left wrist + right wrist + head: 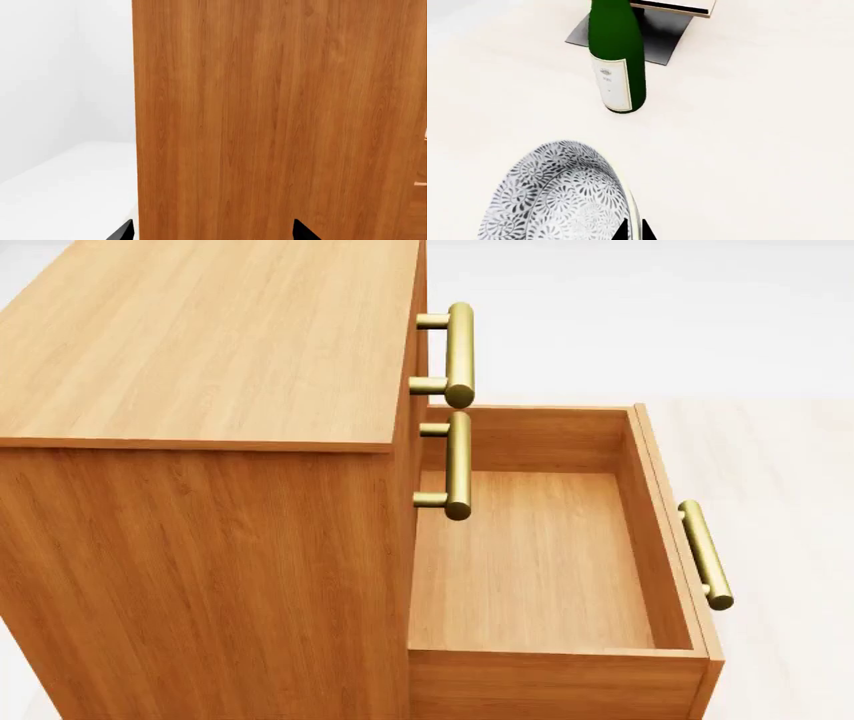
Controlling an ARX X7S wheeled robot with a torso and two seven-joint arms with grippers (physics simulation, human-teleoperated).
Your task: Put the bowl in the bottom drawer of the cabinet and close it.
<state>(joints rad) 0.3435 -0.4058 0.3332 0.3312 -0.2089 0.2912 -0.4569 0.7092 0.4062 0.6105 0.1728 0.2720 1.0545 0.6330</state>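
Observation:
The cabinet (214,340) fills the left of the head view, its two upper drawers shut. The bottom drawer (534,570) stands pulled out with nothing inside, its brass handle (705,555) on the right. Neither gripper shows in the head view. In the right wrist view the white bowl (554,200) with its grey-blue pattern hangs tilted above a pale floor, and my right gripper (634,232) is shut on its rim, one fingertip on each side. My left gripper (213,235) is open, fingertips wide apart, close in front of a flat side of the cabinet (280,115).
A green wine bottle (618,55) with a white label stands on the pale surface beyond the bowl. Behind it is the grey base (660,35) of a pale wooden rack. White floor and wall show beside the cabinet in the left wrist view.

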